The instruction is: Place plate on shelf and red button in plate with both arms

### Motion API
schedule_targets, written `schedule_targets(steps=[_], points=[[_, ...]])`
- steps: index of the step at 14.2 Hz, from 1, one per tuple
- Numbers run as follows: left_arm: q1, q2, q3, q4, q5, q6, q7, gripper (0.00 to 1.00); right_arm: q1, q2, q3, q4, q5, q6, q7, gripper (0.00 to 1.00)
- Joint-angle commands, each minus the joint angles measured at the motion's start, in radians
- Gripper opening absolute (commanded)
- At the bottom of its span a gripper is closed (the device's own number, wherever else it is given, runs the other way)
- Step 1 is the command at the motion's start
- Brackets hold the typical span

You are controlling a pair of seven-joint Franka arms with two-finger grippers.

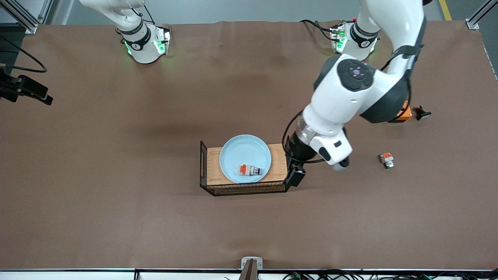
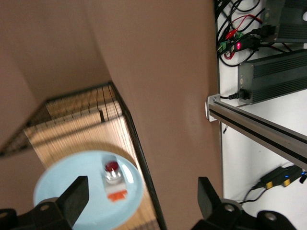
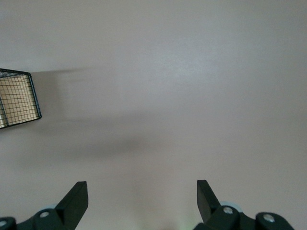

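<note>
Pale blue plate [image 1: 245, 152] holds the red button [image 1: 249, 170]; both end effectors [image 2: 139, 203] [image 3: 142, 203] released.

I see two glossy white arms with dark grey joint caps, green-lit bases, black cables, black-fingered left gripper [image 2: 139, 201]

Open brown table [image 1: 116, 175] surrounds the wire-walled tray [image 1: 202, 163]; the left arm [image 1: 342, 97] overhangs its end.
</note>
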Motion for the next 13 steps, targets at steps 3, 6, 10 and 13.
schedule_targets(steps=[3, 6, 10, 13], points=[[0.11, -0.186, -0.008, -0.183, -0.009, -0.139, 0.466, 1.0, -0.004, -0.082, -0.001, -0.107, -0.009, 0.045, -0.036, 1.0], [0.177, -0.281, -0.009, -0.286, -0.009, -0.149, 0.597, 1.0, 0.0, -0.101, -0.022, -0.129, -0.009, 0.045, -0.077, 1.0], [0.272, -0.362, -0.009, -0.344, -0.01, -0.185, 0.943, 1.0, 0.005, -0.119, -0.042, -0.152, -0.008, 0.056, -0.09, 1.0], [0.346, -0.41, -0.007, -0.346, -0.01, -0.34, 1.235, 1.0, 0.005, -0.125, -0.039, -0.163, -0.005, 0.066, -0.09, 1.0]])
